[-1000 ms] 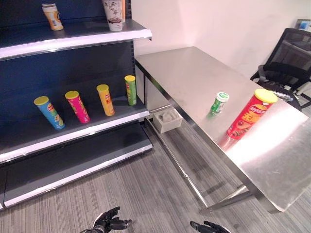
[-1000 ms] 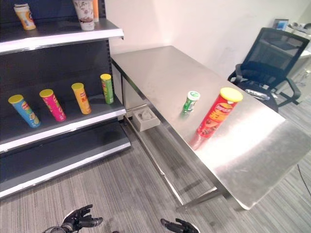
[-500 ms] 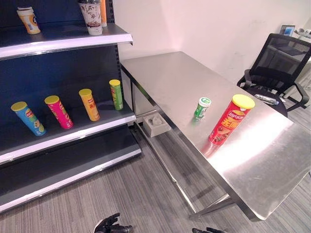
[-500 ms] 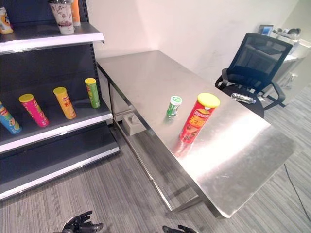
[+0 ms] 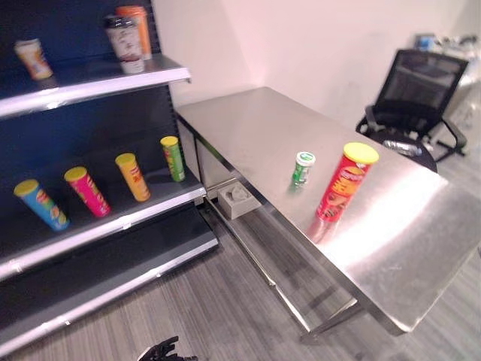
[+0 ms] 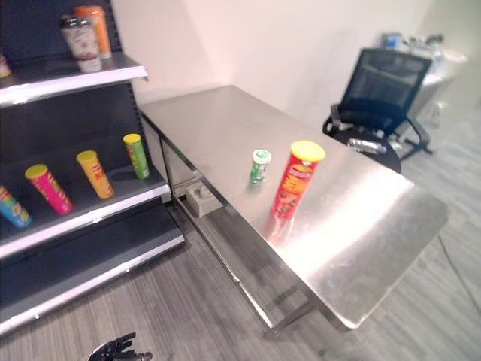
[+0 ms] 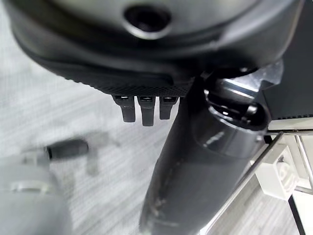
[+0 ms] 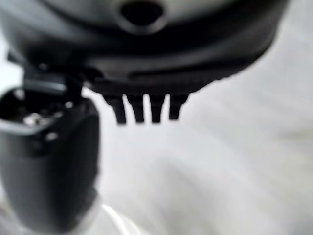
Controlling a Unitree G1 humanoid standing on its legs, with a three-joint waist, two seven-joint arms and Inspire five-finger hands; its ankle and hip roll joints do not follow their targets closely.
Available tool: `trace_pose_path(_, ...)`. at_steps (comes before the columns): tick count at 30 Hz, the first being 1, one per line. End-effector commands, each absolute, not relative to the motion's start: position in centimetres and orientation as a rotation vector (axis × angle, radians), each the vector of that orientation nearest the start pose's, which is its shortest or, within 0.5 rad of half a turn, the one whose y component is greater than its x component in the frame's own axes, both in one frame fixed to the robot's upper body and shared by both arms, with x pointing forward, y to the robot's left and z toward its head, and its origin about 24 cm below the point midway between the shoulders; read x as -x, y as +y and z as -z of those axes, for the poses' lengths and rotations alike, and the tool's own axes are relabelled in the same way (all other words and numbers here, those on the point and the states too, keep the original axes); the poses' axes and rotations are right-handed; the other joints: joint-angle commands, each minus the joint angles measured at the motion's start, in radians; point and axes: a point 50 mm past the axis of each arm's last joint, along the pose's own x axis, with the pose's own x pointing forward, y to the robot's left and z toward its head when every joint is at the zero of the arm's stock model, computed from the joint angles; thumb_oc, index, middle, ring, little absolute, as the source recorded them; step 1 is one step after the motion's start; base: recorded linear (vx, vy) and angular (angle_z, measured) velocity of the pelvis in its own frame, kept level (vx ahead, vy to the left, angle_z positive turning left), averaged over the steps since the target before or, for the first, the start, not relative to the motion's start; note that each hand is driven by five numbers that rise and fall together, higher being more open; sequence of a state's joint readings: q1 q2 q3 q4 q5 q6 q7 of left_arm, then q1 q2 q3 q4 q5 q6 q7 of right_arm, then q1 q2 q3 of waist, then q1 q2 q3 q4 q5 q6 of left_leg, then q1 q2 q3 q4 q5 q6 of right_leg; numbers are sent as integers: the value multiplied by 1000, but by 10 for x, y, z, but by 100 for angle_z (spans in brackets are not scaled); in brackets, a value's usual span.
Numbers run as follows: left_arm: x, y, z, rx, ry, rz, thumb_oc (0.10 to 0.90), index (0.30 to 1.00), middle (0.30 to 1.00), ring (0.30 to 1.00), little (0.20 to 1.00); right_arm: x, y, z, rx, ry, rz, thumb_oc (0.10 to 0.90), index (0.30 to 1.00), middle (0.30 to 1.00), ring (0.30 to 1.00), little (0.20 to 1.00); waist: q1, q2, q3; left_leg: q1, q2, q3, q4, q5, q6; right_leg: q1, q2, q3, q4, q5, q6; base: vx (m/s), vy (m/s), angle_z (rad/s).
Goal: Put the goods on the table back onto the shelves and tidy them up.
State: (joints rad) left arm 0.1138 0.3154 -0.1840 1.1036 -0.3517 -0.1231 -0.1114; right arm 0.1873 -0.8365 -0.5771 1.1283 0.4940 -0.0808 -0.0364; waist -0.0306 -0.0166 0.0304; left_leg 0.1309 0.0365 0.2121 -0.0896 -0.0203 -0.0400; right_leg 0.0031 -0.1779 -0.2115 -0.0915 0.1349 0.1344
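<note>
On the shiny steel table (image 5: 248, 124): a tall red chip can (image 5: 342, 183) with a yellow lid, standing up straight. Just beside it, on the shelf side, a small green bottle (image 5: 302, 168) with a white cap, also standing up. Near each other but not touching. Both around the middle of the table, well apart from the shelves.

To the left of the table, dark shelves (image 5: 105, 226) with silver edges. On the middle shelf, four chip cans in a row, each with a yellow lid: a blue can (image 5: 41, 204), a pink can (image 5: 86, 191), an orange can (image 5: 132, 177) and a green can (image 5: 173, 158). All apart from each other, with the green can nearest the table. On the top shelf (image 5: 90, 84), a small orange cup (image 5: 31, 59) far over on the left, a white cup (image 5: 124, 43) with a dark lid, and just behind that a tall orange can (image 5: 137, 30).

Under the table, by the shelves, a little white box (image 5: 239, 199). Past the far side of the table, a black office chair (image 5: 413, 98). Below everything, grey striped floor (image 5: 225, 301).

Down low over the floor, the left hand (image 5: 167, 352), well apart from the goods. Fingers (image 7: 142, 108) loose and a bit spread, holding nothing. Seen from its own wrist, the right hand (image 8: 146, 54), with fingers (image 8: 144, 110) straight in a row side by side, holding nothing.
</note>
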Motion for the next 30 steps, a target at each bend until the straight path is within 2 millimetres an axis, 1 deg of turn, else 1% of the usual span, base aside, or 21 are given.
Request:
trace_pose_path(1,-118,239,144,6,954,-99,800,900,900,900,900,-131,-472,-100,360,78,952,800,900,900,900,900,-13,-42,17,-18,35,-58,2,-5,-9,47,-19,7,4,-10,71,-8,32,-32)
trace_pose_path(2,-119,239,144,-9,958,-93,800,900,900,900,900,-144,-463,-123,413,-28,903,800,900,900,900,900,-16,-45,13,-21,36,-55,2,-3,-8,40,-20,9,4,-6,71,-7,23,-65)
trace_pose_path(3,-122,237,143,-16,952,-80,800,900,900,900,900,-153,-462,-149,484,-119,901,800,900,900,900,900,-15,-46,12,-19,37,-52,2,-5,-7,41,-21,10,4,-6,71,-9,16,-57)
trace_pose_path(5,-122,237,143,-18,954,-75,800,900,900,900,900,-172,-445,-183,508,-296,822,800,900,900,900,900,-14,-48,11,-20,37,-51,2,-6,-6,38,-21,11,4,-5,71,0,8,-26)
trace_pose_path(6,-120,236,144,-18,959,-71,800,900,900,900,900,-178,-436,-194,479,-378,780,800,900,900,900,900,-12,-49,10,-19,38,-50,2,-6,-6,37,-21,10,4,-5,71,0,5,6)
trace_pose_path(7,-121,237,144,-18,959,-72,800,900,900,900,900,-178,-436,-194,478,-379,779,800,900,900,900,900,-12,-50,11,-19,38,-50,2,-6,-6,37,-21,10,4,-5,71,6,1,10)
trace_pose_path(8,-120,236,144,-21,959,-67,800,900,900,900,900,-184,-428,-203,476,-431,728,800,900,900,900,900,-10,-51,11,-18,38,-50,2,-6,-5,38,-22,10,4,-5,71,2,0,9)
trace_pose_path(12,-120,237,144,-21,959,-67,800,900,900,900,900,-184,-427,-203,476,-431,727,800,900,900,900,900,-10,-51,11,-18,38,-50,2,-6,-5,38,-22,10,4,-5,71,-3,-3,13)
trace_pose_path(13,-113,235,145,-30,975,-25,800,900,900,900,900,-214,-379,-253,538,-642,438,800,900,900,900,900,13,-61,10,-16,39,-48,2,-6,-9,42,-23,7,4,-6,71,-15,-10,12)
trace_pose_path(14,-113,236,145,-29,975,-27,800,900,900,900,900,-215,-378,-253,537,-642,436,800,900,900,900,900,10,-61,9,-17,39,-49,2,-5,-9,42,-23,6,4,-6,71,-7,-15,-10)
trace_pose_path(15,-109,234,146,-28,984,-19,800,900,900,900,900,-231,-345,-269,340,-796,235,800,900,900,900,900,33,-66,5,-15,39,-52,2,-6,-11,51,-24,-4,4,-7,68,8,-5,-12)
trace_pose_path(16,-109,235,146,-26,984,-23,800,900,900,900,900,-232,-345,-269,336,-797,229,800,900,900,900,900,28,-67,4,-16,38,-53,2,-5,-11,51,-25,-5,4,-7,68,9,-5,-10)
trace_pose_path(17,-107,234,147,-26,991,-18,800,900,900,900,900,-236,-338,-270,328,-798,191,800,900,900,900,900,32,-69,3,-16,38,-55,2,-4,-11,52,-25,-7,4,-7,68,-6,-5,8)
trace_pose_path(18,-104,233,148,-24,1002,-11,800,900,900,900,900,-247,-324,-270,294,-784,88,800,900,900,900,900,39,-72,0,-18,38,-56,2,-3,-12,53,-26,-12,4,-7,67,-6,-5,14)
trace_pose_path(19,-104,233,148,-23,1002,-12,800,900,900,900,900,-248,-323,-270,294,-785,87,800,900,900,900,900,37,-71,0,-18,38,-56,2,-3,-12,53,-26,-12,4,-7,67,-12,0,10)
trace_pose_path(20,-103,230,149,-19,1008,0,800,900,900,900,900,-254,-314,-270,252,-783,22,800,900,900,900,900,49,-73,-1,-18,38,-56,2,-2,-13,54,-27,-17,4,-7,66,-5,4,19)
trace_pose_path(22,-102,230,149,-16,1008,-2,800,900,900,900,900,-257,-309,-270,228,-787,-12,800,900,900,900,900,49,-73,-1,-19,37,-57,2,-2,-13,55,-27,-19,4,-7,65,-1,0,21)
trace_pose_path(25,-102,230,149,-16,1008,-2,800,900,900,900,900,-258,-309,-270,228,-787,-12,800,900,900,900,900,48,-73,-1,-19,37,-58,2,-2,-13,55,-27,-19,4,-7,65,0,-1,12)
trace_pose_path(26,-102,231,149,-15,1007,-2,800,900,900,900,900,-262,-302,-269,211,-768,-66,800,900,900,900,900,57,-74,-2,-21,38,-65,2,0,-15,60,-27,-29,4,-10,63,16,-2,-8)
trace_pose_path(30,-102,231,149,-15,1007,-2,800,900,900,900,900,-262,-302,-269,211,-768,-66,800,900,900,900,900,57,-74,-2,-21,38,-65,2,0,-15,61,-27,-29,4,-10,63,4,-1,1)
